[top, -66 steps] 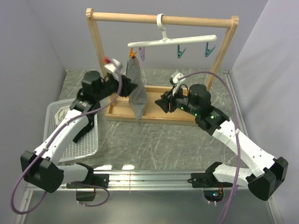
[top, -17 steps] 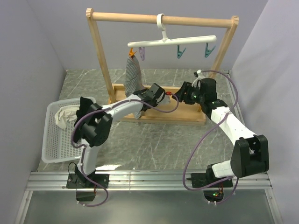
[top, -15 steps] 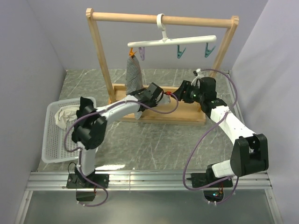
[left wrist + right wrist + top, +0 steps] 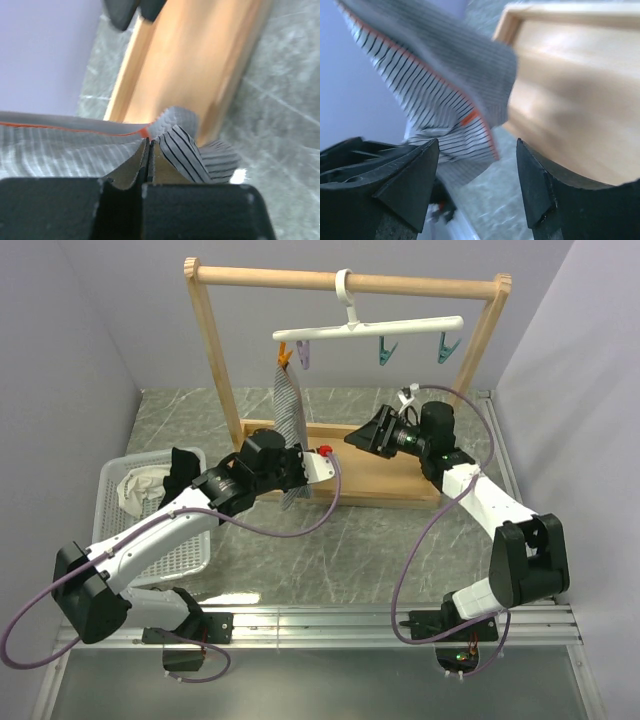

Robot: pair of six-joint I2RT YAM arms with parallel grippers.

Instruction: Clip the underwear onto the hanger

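Top view: underwear [image 4: 288, 412] hung by one corner from orange clip [image 4: 283, 357] at left end of hanger [image 4: 370, 330], hanger hooked on wooden frame [image 4: 210, 350] near far edge of desk [image 4: 340, 550]. left hand [image 4: 298, 472] clenched on lower part of underwear. right hand [image 4: 358, 437] released, just right of cloth.

Left wrist view: fingers [image 4: 170, 210] pressed together on a fold of striped cloth, frame base [image 4: 200, 65] behind.

Right wrist view: fingers [image 4: 407, 185] spread wide, underwear ahead, apart from them; base at right.

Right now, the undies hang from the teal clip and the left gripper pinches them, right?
No. The underwear hangs from the orange clip, not a teal one; the top view shows it. The left gripper does pinch it.
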